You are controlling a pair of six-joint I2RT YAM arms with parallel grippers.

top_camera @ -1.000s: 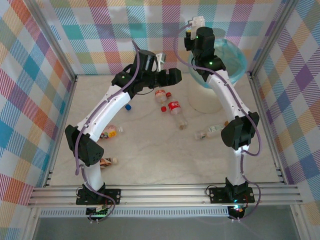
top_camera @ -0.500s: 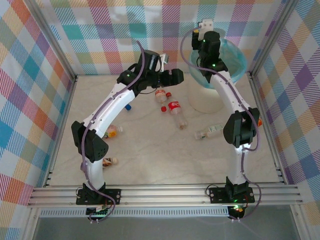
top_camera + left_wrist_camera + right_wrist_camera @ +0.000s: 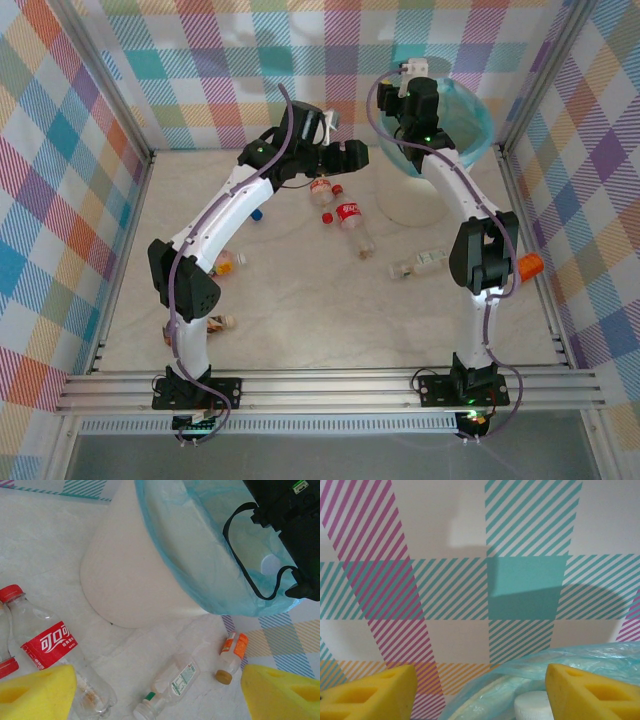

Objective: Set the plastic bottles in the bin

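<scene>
The bin (image 3: 455,125) stands at the back right, white with a teal liner (image 3: 200,555). My right gripper (image 3: 410,68) hovers open at its far rim (image 3: 560,665); a white cap (image 3: 535,706) shows low between the pads (image 3: 370,692), touching neither. My left gripper (image 3: 356,155) is open above the table left of the bin, holding nothing. Below it lie a red-labelled bottle (image 3: 47,640), a clear bottle with a green band (image 3: 172,685) and a small orange-labelled bottle (image 3: 231,652). More bottles lie at the left (image 3: 228,262) (image 3: 215,322).
The bin's white body (image 3: 135,570) rises close beside the bottles. The right arm (image 3: 290,520) and its cable hang over the bin's mouth. Checked walls enclose the table on three sides. A loose blue cap (image 3: 257,213) lies left of centre.
My right gripper has swung right and a little lower, to the bin's rim. The left wrist crept slightly right. The orange bottle has come out from behind the right elbow.
</scene>
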